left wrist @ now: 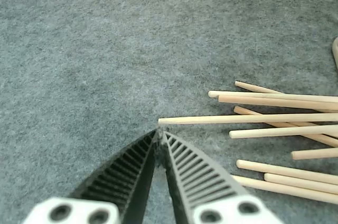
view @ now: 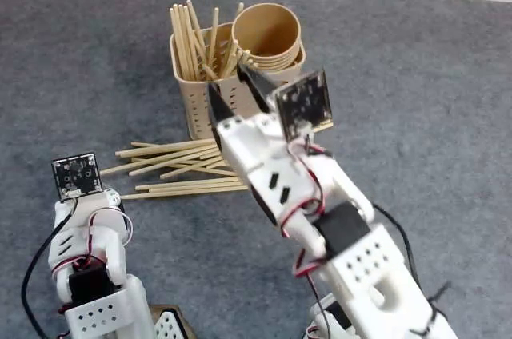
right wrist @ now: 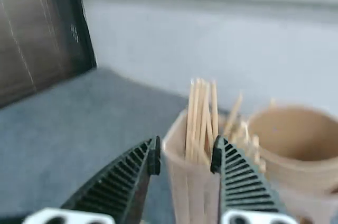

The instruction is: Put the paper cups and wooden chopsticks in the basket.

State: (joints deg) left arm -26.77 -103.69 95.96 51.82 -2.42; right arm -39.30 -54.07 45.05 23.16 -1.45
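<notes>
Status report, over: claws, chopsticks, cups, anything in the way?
Left claw shut, empty, beside loose chopsticks. Right claw open at basket. Cups stacked there beside upright chopsticks. Right arm overhangs the loose pile.

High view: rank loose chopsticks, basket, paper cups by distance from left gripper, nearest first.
1. Loose chopsticks, on the table beside the left gripper.
2. Basket, farther back.
3. Paper cups, farthest, at the basket's other end.

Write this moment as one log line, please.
left end effector: shut, by loose chopsticks | right end effector: open, at basket | cups: in basket
</notes>
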